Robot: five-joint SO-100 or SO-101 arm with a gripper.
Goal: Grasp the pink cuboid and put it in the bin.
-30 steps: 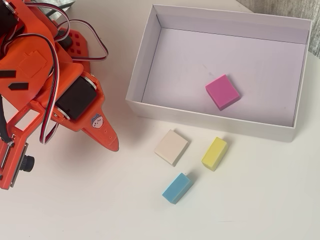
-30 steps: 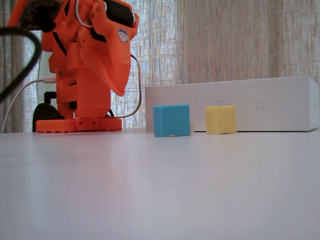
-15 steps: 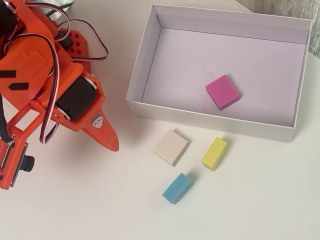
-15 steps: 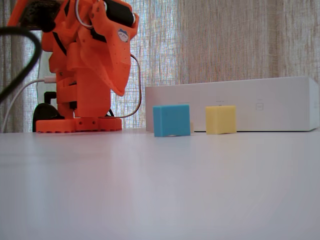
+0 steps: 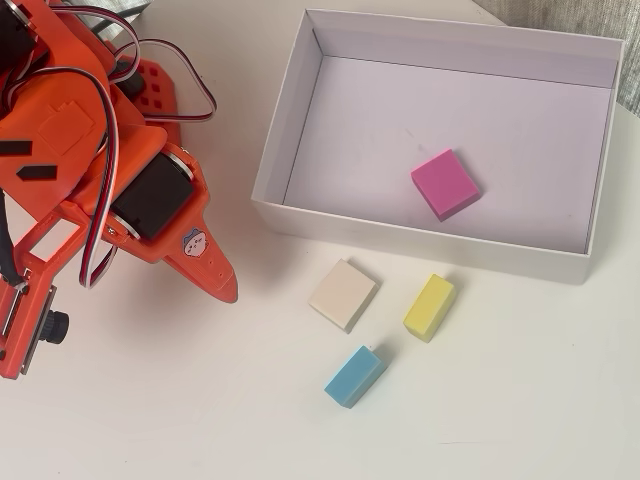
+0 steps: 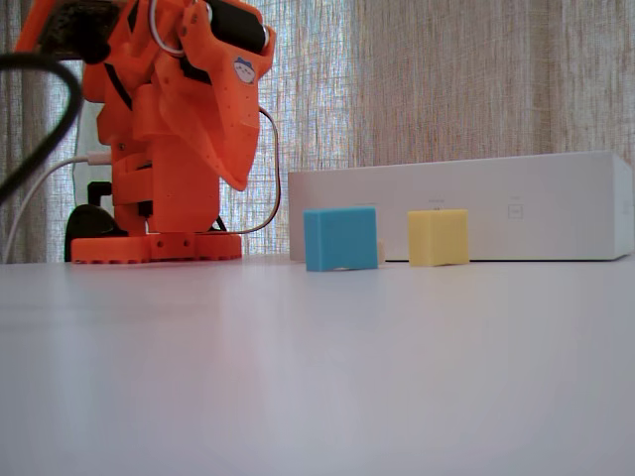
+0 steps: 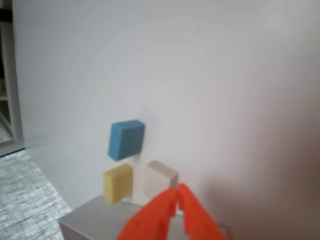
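Pink cuboid (image 5: 445, 183) lies flat on the floor of the bin (image 5: 288, 120), on the near side of the floor's middle in the overhead view, touching no wall. Your gripper (image 5: 226, 290) is outside the bin, over the bare table (image 5: 520, 400) off the bin's near left corner, well apart from the cuboid, with the bin's near wall between the two. In the wrist view you see the two orange tips (image 7: 177, 192) pressed together with nothing between them, so the jaws are clenched and empty.

Three other blocks sit on the table just outside the bin's near wall. The beige block (image 5: 343, 294) lies flat and closest to your gripper. The yellow block (image 5: 430, 307) stands on a narrow side to its right. The blue block (image 5: 355, 376) stands further from the bin, near the other two. None of them touch each other. From the low fixed view you see the blue block (image 6: 340, 238) and yellow block (image 6: 438, 237) in front of the bin's white outer wall (image 6: 516, 206); the cuboid is hidden there.
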